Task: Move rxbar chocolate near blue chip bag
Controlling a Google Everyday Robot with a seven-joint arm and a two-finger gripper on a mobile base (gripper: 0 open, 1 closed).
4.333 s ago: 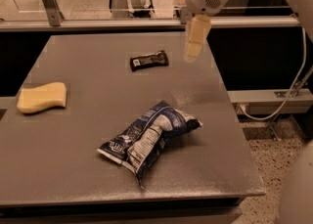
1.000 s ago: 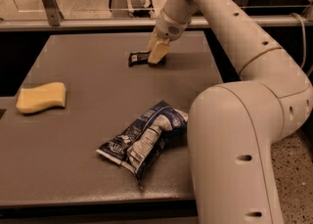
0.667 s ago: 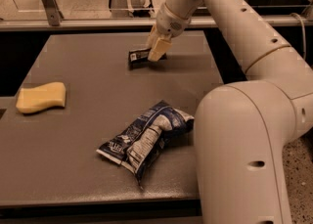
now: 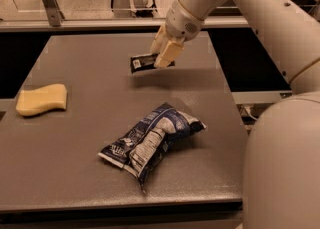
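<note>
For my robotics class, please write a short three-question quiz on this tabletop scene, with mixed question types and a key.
1. True or false: the blue chip bag lies apart from the rxbar chocolate, nearer the table's front edge.
2. What lies near the table's left edge?
3. The claw, over the far part of the table, is shut on the bar's: A) left end B) right end C) middle

Key: 1 true; 2 the yellow sponge; 3 B.
</note>
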